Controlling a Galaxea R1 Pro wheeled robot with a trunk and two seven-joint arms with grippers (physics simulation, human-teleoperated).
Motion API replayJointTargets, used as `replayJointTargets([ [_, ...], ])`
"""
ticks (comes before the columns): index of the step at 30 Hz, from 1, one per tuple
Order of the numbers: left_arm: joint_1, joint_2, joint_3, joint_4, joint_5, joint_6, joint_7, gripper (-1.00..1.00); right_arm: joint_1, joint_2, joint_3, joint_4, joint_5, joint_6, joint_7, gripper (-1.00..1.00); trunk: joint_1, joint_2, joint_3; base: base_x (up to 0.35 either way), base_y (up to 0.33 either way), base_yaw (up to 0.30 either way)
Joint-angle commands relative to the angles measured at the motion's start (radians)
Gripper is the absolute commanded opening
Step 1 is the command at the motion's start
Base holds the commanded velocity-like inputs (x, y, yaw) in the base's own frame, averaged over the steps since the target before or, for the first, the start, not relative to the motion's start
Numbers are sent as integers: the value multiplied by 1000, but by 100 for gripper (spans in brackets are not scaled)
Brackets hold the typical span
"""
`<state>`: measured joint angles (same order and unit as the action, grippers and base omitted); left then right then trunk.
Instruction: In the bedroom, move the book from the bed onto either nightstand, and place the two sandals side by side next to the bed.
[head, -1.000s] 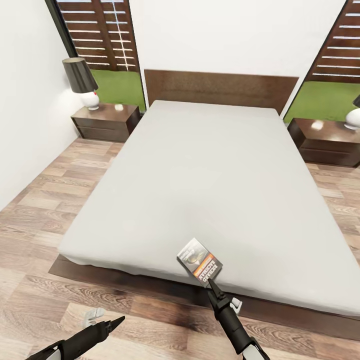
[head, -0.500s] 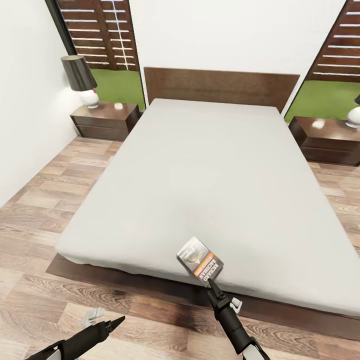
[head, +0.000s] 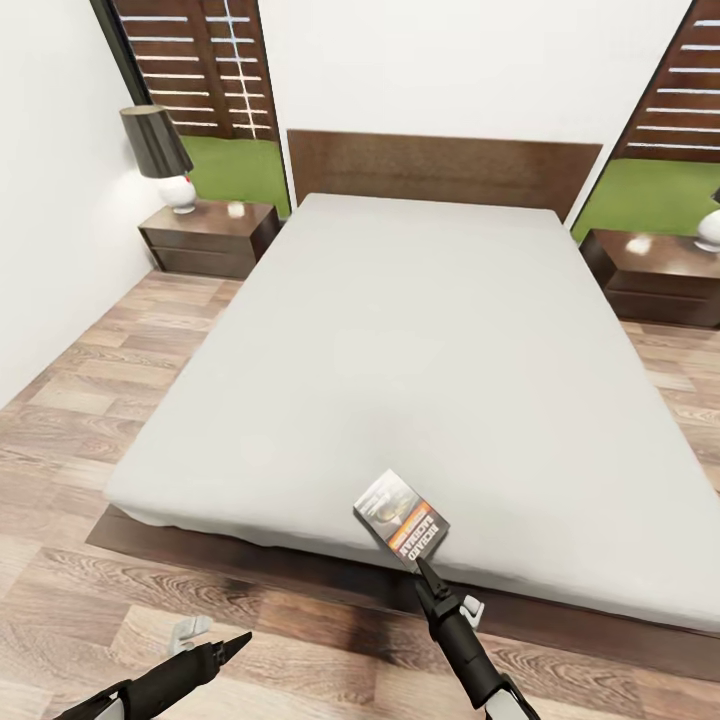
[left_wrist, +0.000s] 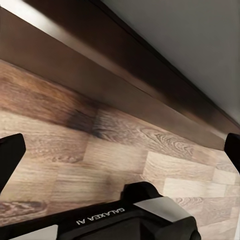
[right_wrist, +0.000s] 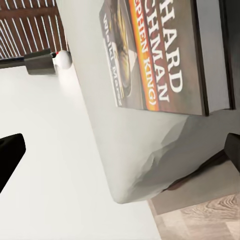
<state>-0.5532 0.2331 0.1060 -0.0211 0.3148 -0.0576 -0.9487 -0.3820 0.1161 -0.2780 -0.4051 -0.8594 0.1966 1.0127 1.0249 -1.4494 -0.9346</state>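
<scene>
- Head view: book (head: 401, 520) lies flat at the bed's (head: 420, 330) foot edge; right gripper (head: 424, 572) just short of it.
- Left wrist view: left gripper (left_wrist: 120, 150) open over floor (left_wrist: 75, 150).
- Right wrist view: fingers spread, empty; book looks light, stiff; pinch its overhanging edge.

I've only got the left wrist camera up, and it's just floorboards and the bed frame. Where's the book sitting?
Observer: The book lies flat on the bed, at the foot edge, toward the robot's right.
Operator: Is the right gripper holding it?
Observer: No. The right gripper is open and points at the book's near corner, not closed on it.
Operator: Is there room on a nightstand?
Observer: The left nightstand carries a lamp on its wall side, with bare top beside it.
</scene>
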Motion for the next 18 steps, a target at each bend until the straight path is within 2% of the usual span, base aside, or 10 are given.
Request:
replayJointTargets([
  [1,-1,0,8,1,-9,-6,-2,100,0,1,-3,0,-6,10,3,100,4,-8,-4,0,0,0],
  [18,-1,-1,8,1,-9,-6,-2,100,-1,1,-3,-1,-6,12,3,100,69,-127,-57,0,0,0],
])
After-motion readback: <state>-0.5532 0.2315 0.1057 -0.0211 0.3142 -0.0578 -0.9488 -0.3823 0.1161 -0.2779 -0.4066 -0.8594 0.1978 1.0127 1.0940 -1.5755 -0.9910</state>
